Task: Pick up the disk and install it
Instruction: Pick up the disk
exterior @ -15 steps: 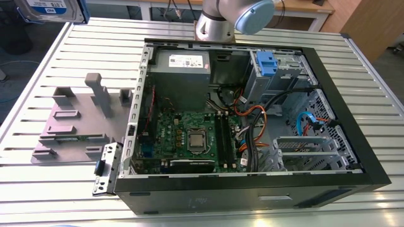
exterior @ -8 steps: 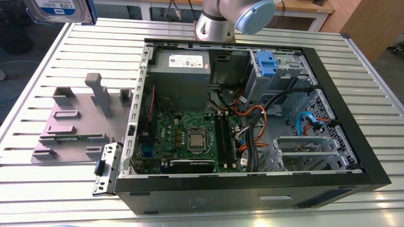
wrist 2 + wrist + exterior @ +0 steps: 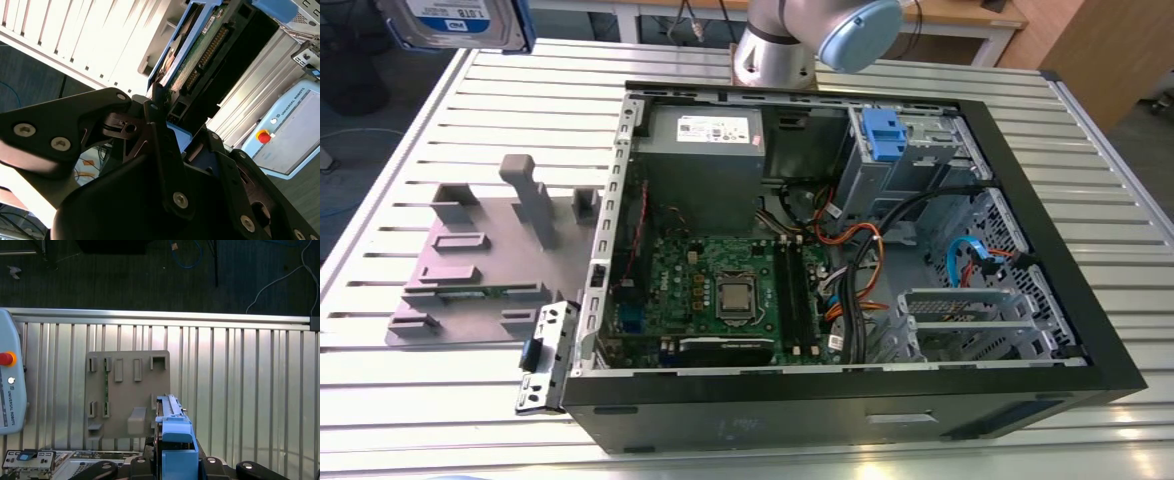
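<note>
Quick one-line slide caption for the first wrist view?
Pincer grips the disk edge-on, with the grey fixture and slatted table beneath.

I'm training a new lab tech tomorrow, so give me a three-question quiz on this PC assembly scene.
1. True or false: the disk already sits inside the computer case.
2. Multiple choice: the gripper is A) open and empty, B) shut on the disk, C) shut on a cable.
3. Short answer: what lies on the slatted table beside the computer case, on the exterior view's left?

Key: 1 false, it is held in the air; 2 B; 3 the grey fixture.
</note>
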